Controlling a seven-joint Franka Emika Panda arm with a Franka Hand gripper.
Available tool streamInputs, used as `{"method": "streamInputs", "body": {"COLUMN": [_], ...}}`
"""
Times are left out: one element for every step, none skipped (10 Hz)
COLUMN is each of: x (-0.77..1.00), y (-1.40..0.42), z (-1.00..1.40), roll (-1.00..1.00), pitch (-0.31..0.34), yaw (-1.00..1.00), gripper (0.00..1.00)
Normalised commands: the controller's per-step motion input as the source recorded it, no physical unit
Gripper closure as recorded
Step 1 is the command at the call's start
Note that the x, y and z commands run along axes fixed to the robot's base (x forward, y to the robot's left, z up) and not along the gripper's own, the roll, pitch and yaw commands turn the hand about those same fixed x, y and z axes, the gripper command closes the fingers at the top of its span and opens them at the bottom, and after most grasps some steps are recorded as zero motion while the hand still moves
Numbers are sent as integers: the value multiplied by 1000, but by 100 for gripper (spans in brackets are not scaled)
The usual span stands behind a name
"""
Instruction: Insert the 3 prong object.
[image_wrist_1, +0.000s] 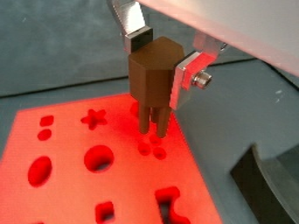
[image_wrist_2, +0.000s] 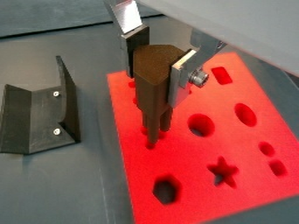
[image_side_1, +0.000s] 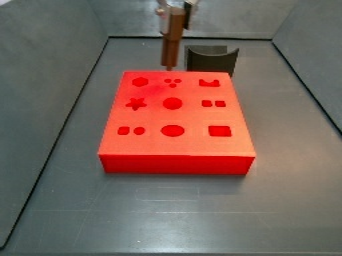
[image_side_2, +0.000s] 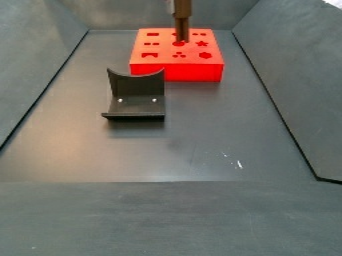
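My gripper (image_wrist_1: 156, 59) is shut on the 3 prong object (image_wrist_1: 152, 83), a brown piece with thin straight prongs pointing down. It also shows in a wrist view (image_wrist_2: 156, 83). The prong tips are above the top face of the red block (image_wrist_1: 70, 140), by a group of small round holes (image_wrist_1: 152, 150); they are not inside the holes. In a side view the gripper (image_side_1: 174, 22) holds the piece upright over the far edge of the red block (image_side_1: 174, 130). In a side view the piece (image_side_2: 181, 22) stands over the block (image_side_2: 178, 62).
The dark grey curved holder (image_side_2: 135, 97) stands on the floor apart from the block; it also shows in a wrist view (image_wrist_2: 38, 109) and behind the block in a side view (image_side_1: 211, 57). The red block has several other shaped holes. Grey walls ring the floor.
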Motion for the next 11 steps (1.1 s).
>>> {"method": "streamInputs", "body": {"x": [94, -11, -189, -34, 0, 0, 66, 31, -143, 0, -49], "y": [131, 94, 0, 0, 0, 0, -60, -77, -111, 0, 43], "z": [-26, 0, -9, -49, 14, 166, 151, 77, 49, 0, -177], "roll": [-10, 0, -11, -70, -157, -117, -70, -31, 7, -9, 0], "pitch": [-23, -53, -90, -247, -443, -490, -490, -427, -209, 0, 0], "yaw": [100, 63, 49, 69, 86, 103, 109, 86, 123, 0, 0], "gripper": [100, 100, 100, 100, 100, 100, 100, 100, 100, 100, 100]}}
